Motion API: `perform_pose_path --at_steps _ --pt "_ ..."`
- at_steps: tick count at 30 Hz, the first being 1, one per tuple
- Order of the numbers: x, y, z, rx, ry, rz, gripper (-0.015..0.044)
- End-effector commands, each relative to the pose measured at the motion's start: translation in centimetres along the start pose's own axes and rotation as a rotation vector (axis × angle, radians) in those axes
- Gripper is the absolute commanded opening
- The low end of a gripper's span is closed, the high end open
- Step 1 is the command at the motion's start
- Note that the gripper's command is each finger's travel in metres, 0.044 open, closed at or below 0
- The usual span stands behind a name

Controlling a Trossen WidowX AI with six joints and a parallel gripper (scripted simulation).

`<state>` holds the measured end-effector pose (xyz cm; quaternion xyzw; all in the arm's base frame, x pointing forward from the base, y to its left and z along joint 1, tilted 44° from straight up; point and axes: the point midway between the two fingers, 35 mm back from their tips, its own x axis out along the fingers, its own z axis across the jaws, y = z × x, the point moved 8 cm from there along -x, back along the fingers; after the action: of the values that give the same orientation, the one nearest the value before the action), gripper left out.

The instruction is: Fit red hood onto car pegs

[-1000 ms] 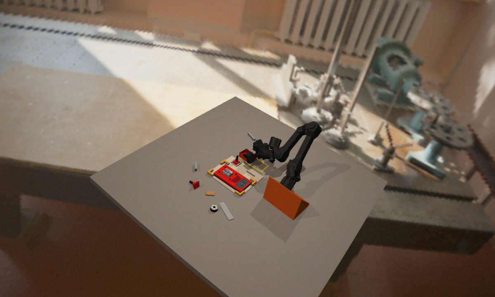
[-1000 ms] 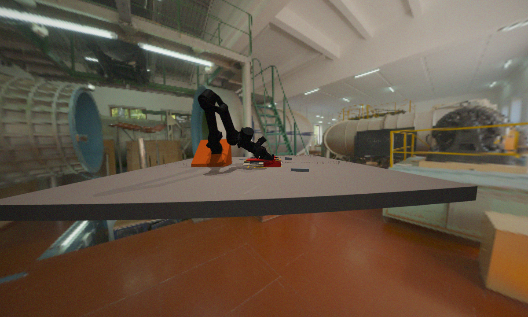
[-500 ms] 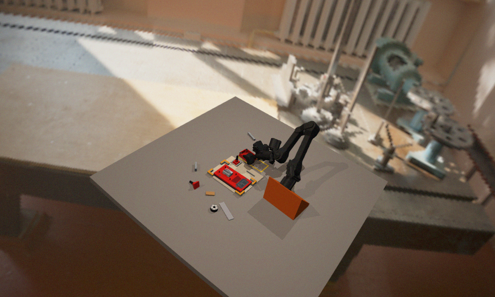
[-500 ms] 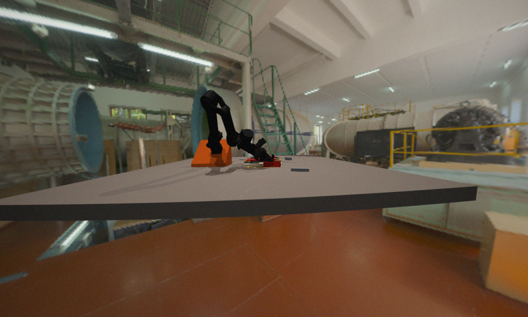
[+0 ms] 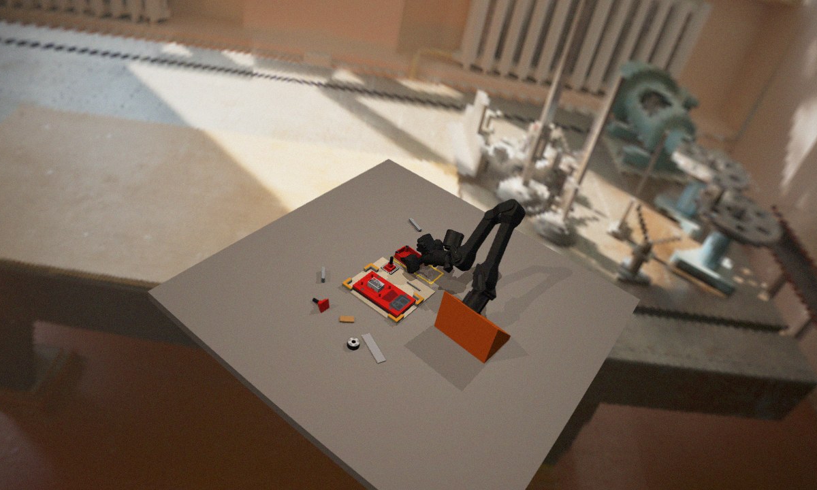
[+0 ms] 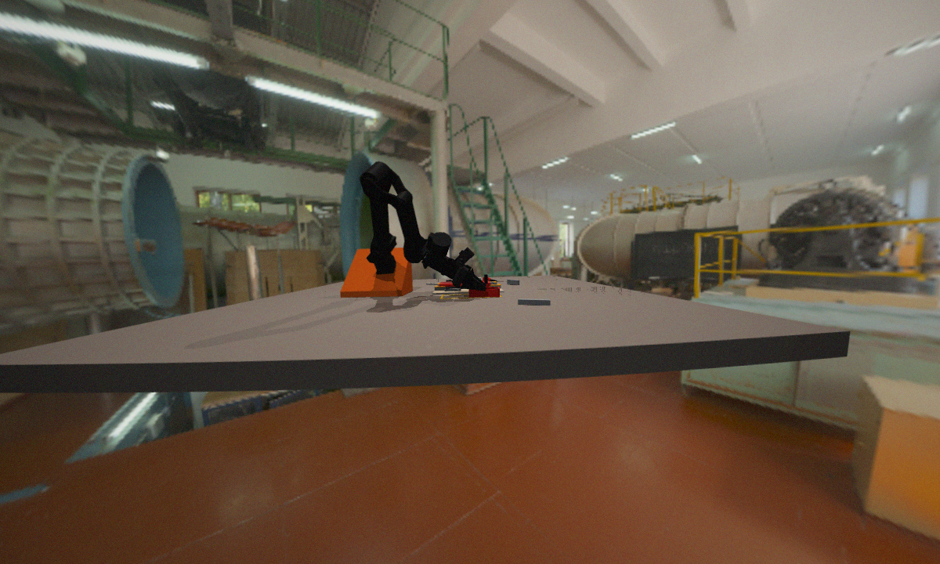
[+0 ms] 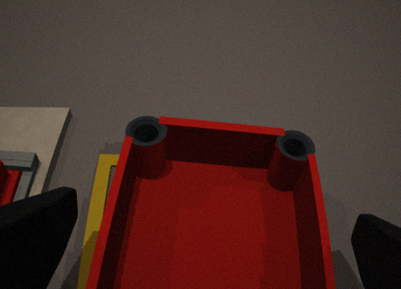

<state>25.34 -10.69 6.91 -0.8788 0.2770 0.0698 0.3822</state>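
Observation:
The red hood [image 5: 401,256] [image 6: 490,291] [image 7: 217,239] lies upside down on the table, roof down and open side up. Two of its dark-ringed corner bosses show at its far end in the wrist view; its near end is out of that view. My gripper [image 5: 410,264] [image 7: 220,219] is open and empty, low over the hood, with one finger to each side and a gap to both side walls. The red chassis [image 5: 389,294] sits in the jig [image 5: 402,280] [image 7: 33,122], with the grey engine block [image 5: 374,284] and short pegs on its deck.
A yellow outline [image 7: 99,189] lies beside the hood. A red part with a black post [image 5: 390,267] stands on the jig board. Around lie another red part [image 5: 323,305], a tan block [image 5: 346,319], a wheel [image 5: 353,344], a grey strip [image 5: 373,348], two grey bars [image 5: 323,274] [image 5: 414,224] and an orange wedge [image 5: 467,326].

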Motion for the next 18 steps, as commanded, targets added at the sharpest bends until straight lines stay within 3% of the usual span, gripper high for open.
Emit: perform_pose_path --at_steps 1,18 --pt "0.14 0.17 0.0 -0.004 -0.002 -0.003 0.044" --pt "0.52 0.92 0.01 -0.005 -0.001 -0.003 0.044"
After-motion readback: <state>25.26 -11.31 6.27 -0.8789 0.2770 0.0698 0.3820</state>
